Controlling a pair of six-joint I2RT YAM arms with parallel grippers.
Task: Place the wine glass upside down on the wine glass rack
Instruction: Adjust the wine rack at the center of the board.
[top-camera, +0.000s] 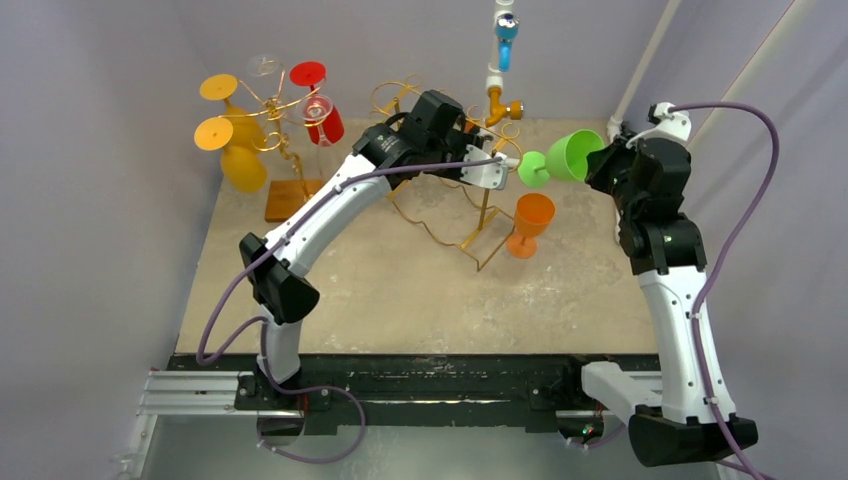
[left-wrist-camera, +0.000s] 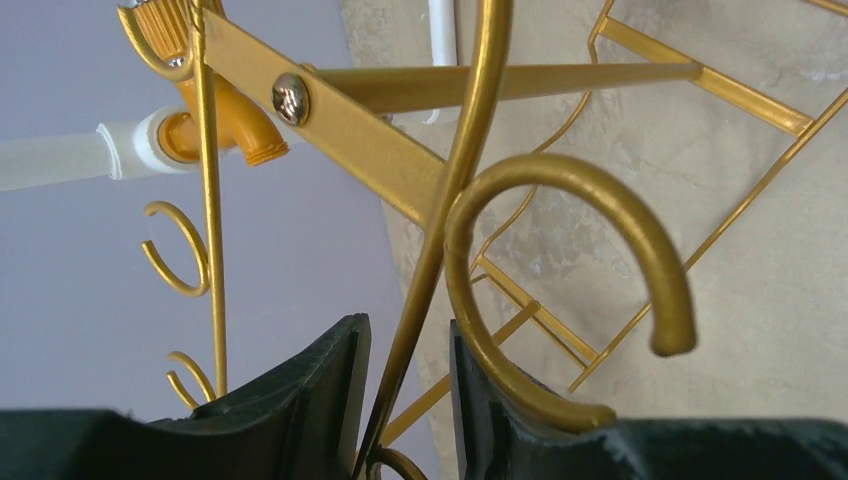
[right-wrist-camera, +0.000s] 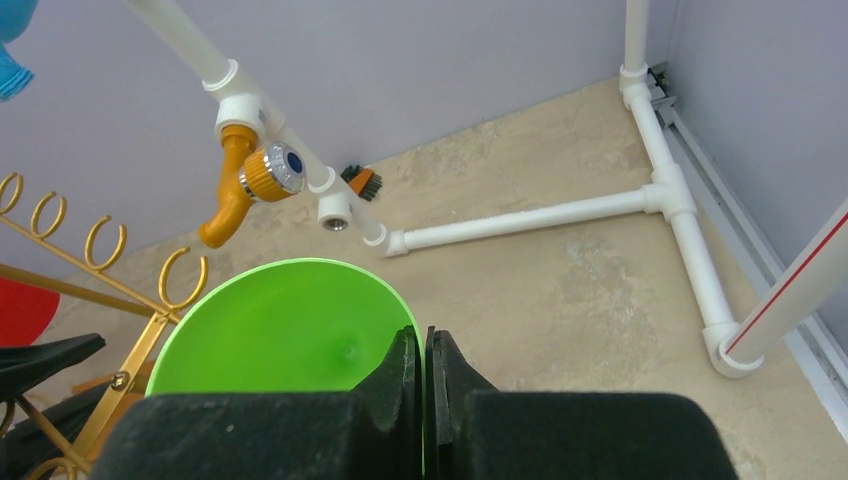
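The right tool (top-camera: 598, 160) is clenched on the rim of the green glass (top-camera: 570, 155), held in the air over the far right part of the worktop (top-camera: 400, 290). The glass lies on its side, not yet on the rack (top-camera: 486, 212). Its bowl opens toward the right arm and its stem and foot point left toward the rack's top. In the right wrist view the two fingers (right-wrist-camera: 400, 375) pinch together on the edge of the green bowl, whose inside fills the lower left of that view.

The left tool (top-camera: 497, 168) is at the upper part of the gold wire rack, just beside the glass's foot. In the left wrist view its fingers (left-wrist-camera: 300, 400) stand apart. One thin rack wire runs between them, close to one finger, with a gap on the other side. It is released, not clamped. A curled hook end rests against the other finger.

An orange glass (top-camera: 531, 220) stands upright on the worktop just beside the rack's foot, below the green one. A second rack (top-camera: 290, 198) at the far left carries yellow glasses (top-camera: 245, 165) and a red glass (top-camera: 327, 125), all hung foot up. An orange tap (right-wrist-camera: 245, 185) on white pipes (right-wrist-camera: 520, 222) sits behind the rack.
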